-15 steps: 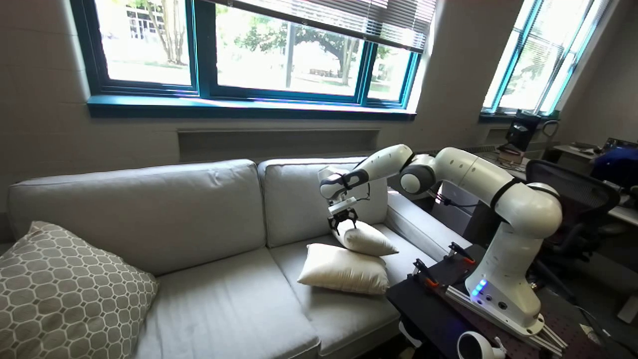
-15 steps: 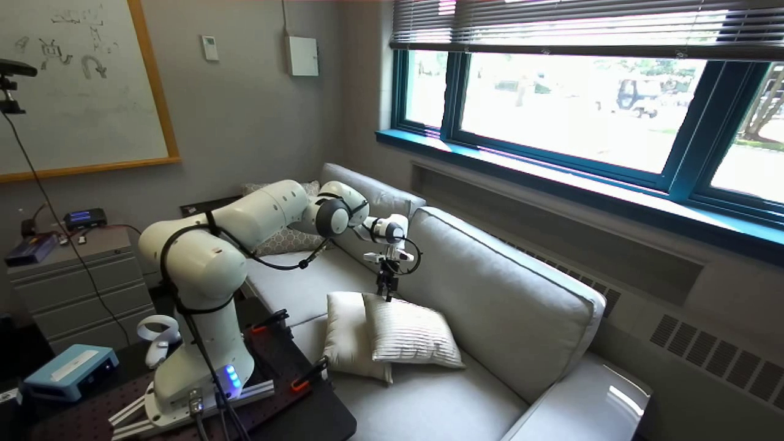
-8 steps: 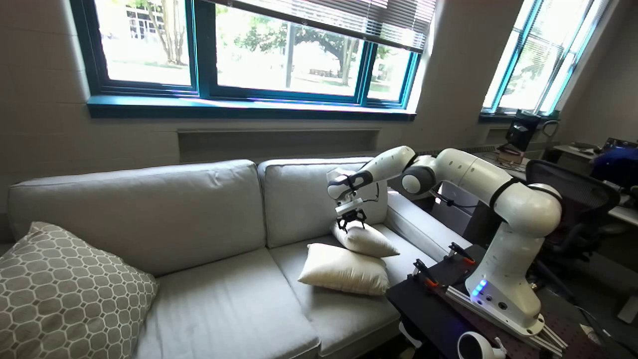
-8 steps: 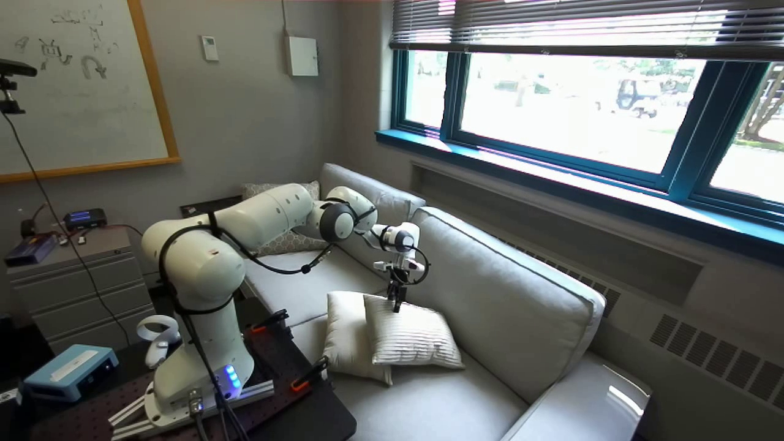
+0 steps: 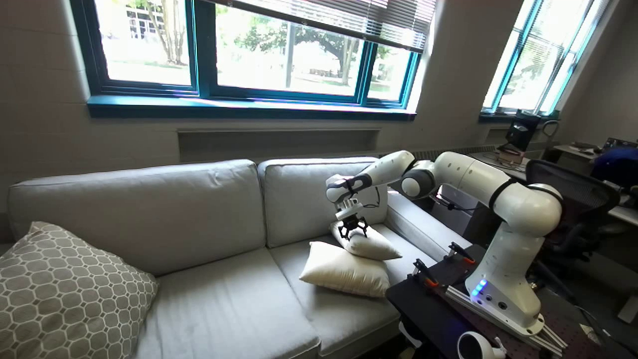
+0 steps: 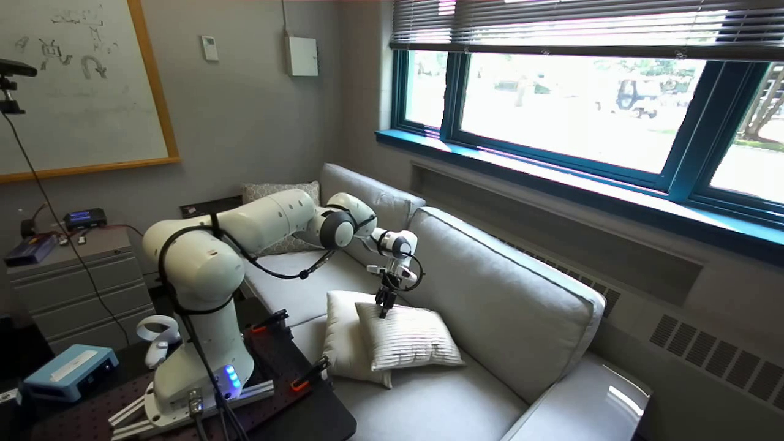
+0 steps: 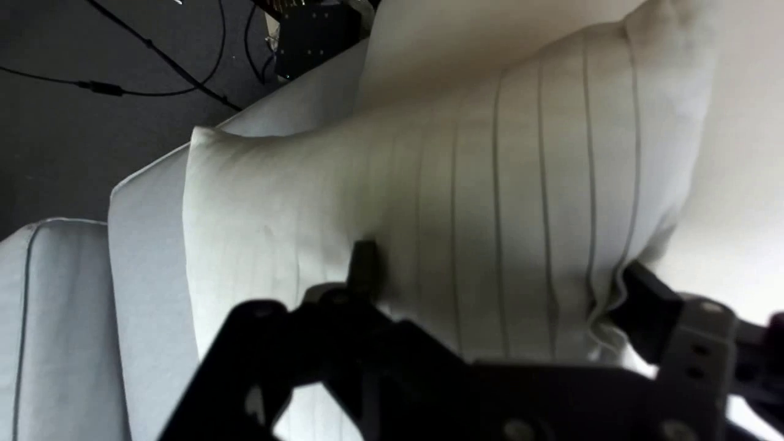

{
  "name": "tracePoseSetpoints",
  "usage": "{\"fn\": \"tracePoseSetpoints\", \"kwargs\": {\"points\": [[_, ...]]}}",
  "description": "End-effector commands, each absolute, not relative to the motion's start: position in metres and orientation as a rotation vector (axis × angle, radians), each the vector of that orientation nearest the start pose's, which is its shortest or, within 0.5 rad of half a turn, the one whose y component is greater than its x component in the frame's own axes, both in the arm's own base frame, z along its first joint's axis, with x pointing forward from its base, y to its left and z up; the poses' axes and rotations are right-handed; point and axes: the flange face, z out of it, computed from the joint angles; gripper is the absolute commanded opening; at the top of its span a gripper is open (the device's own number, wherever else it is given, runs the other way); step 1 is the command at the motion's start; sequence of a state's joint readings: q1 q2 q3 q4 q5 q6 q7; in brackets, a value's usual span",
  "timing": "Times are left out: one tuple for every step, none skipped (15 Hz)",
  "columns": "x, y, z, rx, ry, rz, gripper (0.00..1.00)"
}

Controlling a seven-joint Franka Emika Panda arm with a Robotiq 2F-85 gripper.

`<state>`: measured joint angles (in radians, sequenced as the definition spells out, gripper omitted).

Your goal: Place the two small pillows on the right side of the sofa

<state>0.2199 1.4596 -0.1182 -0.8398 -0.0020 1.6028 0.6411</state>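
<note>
fingers [image 7: 364, 269] of the black two-fingered tool [image 5: 353, 232] stand wide apart over a small cream rectangular pillow with pleated lines [image 5: 374, 246]; in the wrist view, one fingertip is over its face, the other at its puckered edge at right. that pillow lies right of centre in an exterior view, on a seat of the light grey fabric sofa [image 5: 229, 294]. just beside it, lower in that frame, is a small plain cream rectangular pillow [image 5: 344, 271]. a grey square patterned cushion [image 5: 75, 291] fills the lower left.
</note>
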Motion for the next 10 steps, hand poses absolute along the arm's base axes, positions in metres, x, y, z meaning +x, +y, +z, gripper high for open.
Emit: {"fn": "tracePoseSetpoints", "kwargs": {"points": [[0.652, 0.080, -0.044, -3.217, 0.854, 1.150, 0.60], [0.652, 0.076, -0.044, -3.212, 0.863, 1.156, 0.53], [0.653, 0.073, -0.043, -3.209, 0.871, 1.159, 0.44], [0.653, 0.070, -0.042, -3.205, 0.880, 1.161, 0.38], [0.654, 0.068, -0.041, -3.205, 0.889, 1.158, 0.31], [0.656, 0.065, -0.040, -3.203, 0.900, 1.152, 0.23], [0.658, 0.063, -0.038, -3.207, 0.911, 1.142, 0.17], [0.661, 0.060, -0.034, -3.214, 0.932, 1.121, 0.10], [0.667, 0.055, -0.029, -3.214, 0.964, 1.090, 0.02], [0.672, 0.049, -0.024, -3.216, 0.997, 1.059, 0.01]]}}
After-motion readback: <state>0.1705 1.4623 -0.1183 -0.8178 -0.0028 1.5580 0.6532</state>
